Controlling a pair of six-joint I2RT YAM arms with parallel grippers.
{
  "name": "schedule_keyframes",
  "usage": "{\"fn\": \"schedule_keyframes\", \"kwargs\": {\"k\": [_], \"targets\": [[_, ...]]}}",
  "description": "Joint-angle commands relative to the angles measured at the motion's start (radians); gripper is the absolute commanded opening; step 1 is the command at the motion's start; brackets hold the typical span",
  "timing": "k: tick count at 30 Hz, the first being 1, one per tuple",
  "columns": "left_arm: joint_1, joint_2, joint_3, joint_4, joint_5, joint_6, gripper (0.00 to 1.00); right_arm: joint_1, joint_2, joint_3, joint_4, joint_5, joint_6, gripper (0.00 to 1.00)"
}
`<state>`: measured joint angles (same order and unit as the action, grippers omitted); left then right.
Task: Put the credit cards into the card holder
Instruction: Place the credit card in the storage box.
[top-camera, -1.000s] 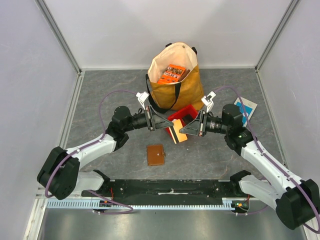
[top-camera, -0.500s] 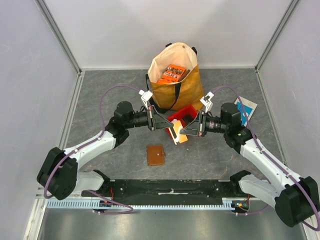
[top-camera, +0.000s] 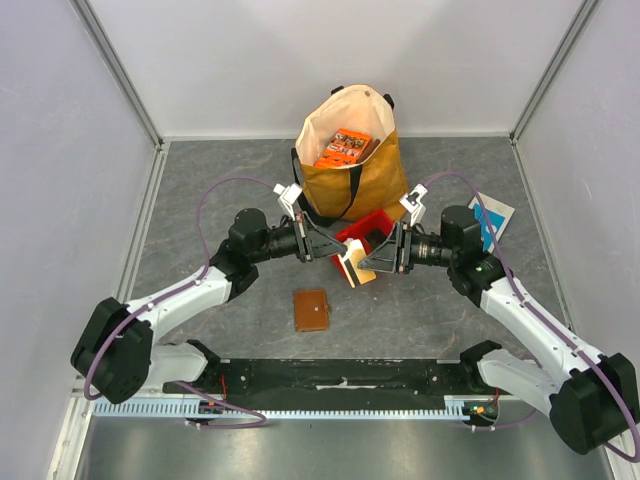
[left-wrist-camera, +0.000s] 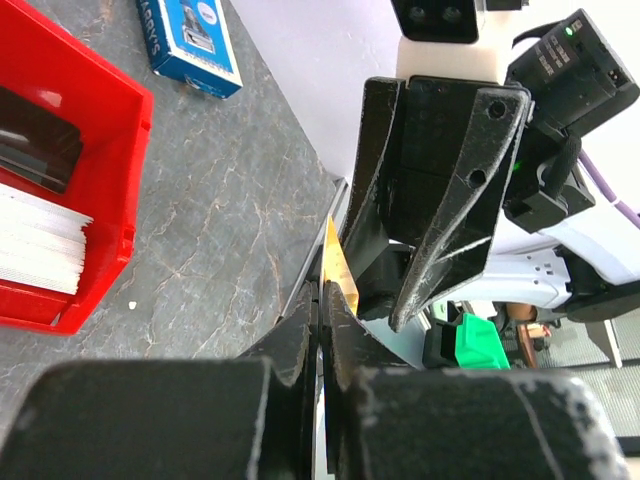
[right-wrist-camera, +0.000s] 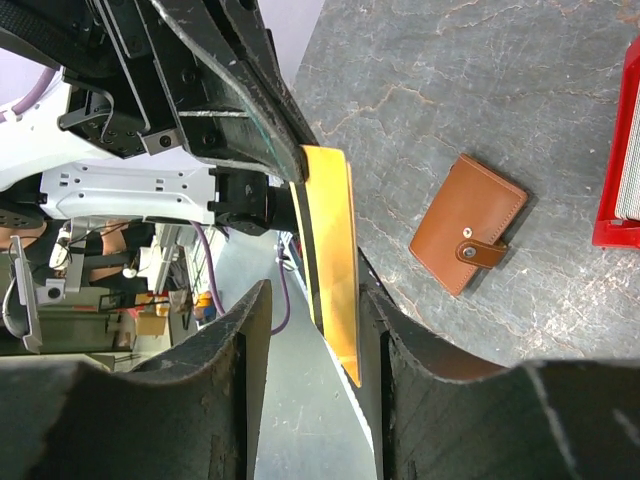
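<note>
Top view, left gripper (top-camera: 342, 257): reaches in from the left at frame centre, pinched shut on a card (top-camera: 353, 271).
Top view, right gripper (top-camera: 363, 264): meets it from the right, tips at the same card.
Top view, card holder (top-camera: 311, 310): flat on the table (top-camera: 200, 180), below and left of the grippers, well apart from them.
Top view, red bin (top-camera: 372, 222): just above the grippers, in front of a tote bag (top-camera: 372, 180).
Left wrist view, left gripper (left-wrist-camera: 322, 300): fingers together on the yellow card (left-wrist-camera: 336, 262), seen edge-on.
Left wrist view, right gripper (left-wrist-camera: 375, 285): opposite, fingers spread.
Left wrist view, red bin (left-wrist-camera: 110, 170): at left, holding white cards (left-wrist-camera: 40, 250).
Right wrist view, right gripper (right-wrist-camera: 315, 290): fingers apart around the card (right-wrist-camera: 335, 250), with a gap on its left.
Right wrist view, card holder (right-wrist-camera: 468, 222): right of centre, snapped closed.
</note>
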<state>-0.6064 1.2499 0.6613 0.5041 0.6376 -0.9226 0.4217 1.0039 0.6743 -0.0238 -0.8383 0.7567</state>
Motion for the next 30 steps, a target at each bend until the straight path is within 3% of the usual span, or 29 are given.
{"fn": "schedule_keyframes", "kwargs": {"k": [1,16,30], "targets": [[0.004,-0.001,-0.023,0.062,-0.114,-0.050,0.02,0.003,-0.021,0.005,0.016,-0.067,0.001,0.47],[0.023,-0.038,-0.075,0.080,-0.222,-0.099,0.02,0.003,-0.070,-0.016,0.113,-0.116,0.052,0.45],[0.022,-0.033,-0.078,0.103,-0.219,-0.121,0.02,0.003,-0.083,-0.010,0.130,-0.130,0.047,0.30]]}}
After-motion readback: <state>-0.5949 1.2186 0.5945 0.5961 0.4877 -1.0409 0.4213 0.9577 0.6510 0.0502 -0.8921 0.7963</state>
